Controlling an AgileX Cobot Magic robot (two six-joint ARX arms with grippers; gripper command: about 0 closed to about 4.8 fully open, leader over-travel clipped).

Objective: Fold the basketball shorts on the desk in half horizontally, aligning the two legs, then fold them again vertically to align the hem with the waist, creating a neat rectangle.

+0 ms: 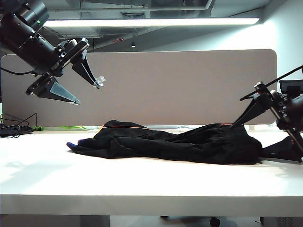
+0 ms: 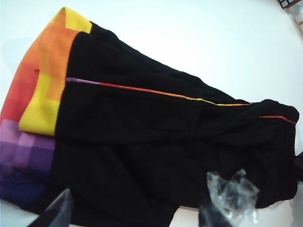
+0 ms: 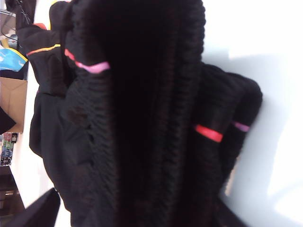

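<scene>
Shorts: the basketball shorts point(image 1: 175, 144) lie in a low black heap across the middle of the tabletop point(image 1: 142, 182), running from 9 to 3 o'clock in the exterior view
Hem: the hem point(image 2: 35, 109) with its yellow, orange, red and purple bands sits at the 9 o'clock end of that heap; in the exterior view only a dark purple tip shows there
Waist: the waist point(image 3: 151, 118), black and gathered, is the 3 o'clock end, bunched up close under the right wrist camera
Piping: a thin orange stripe point(image 2: 156, 92) runs along the upper leg panel from hem toward waist
Left pincer: the left pincer point(image 1: 87, 90) hangs high at 10 o'clock above the hem end, well clear of the cloth, jaws spread wide, nothing in them; a scrap of clear wrap clings to one fingertip
Right pincer: the right pincer point(image 1: 277, 135) is low at 3 o'clock, right at the waist end, jaws wide apart; it seems to straddle the bunched fabric, though any contact is hidden
Divider: a grey panel point(image 1: 156, 85) stands behind the tabletop
</scene>
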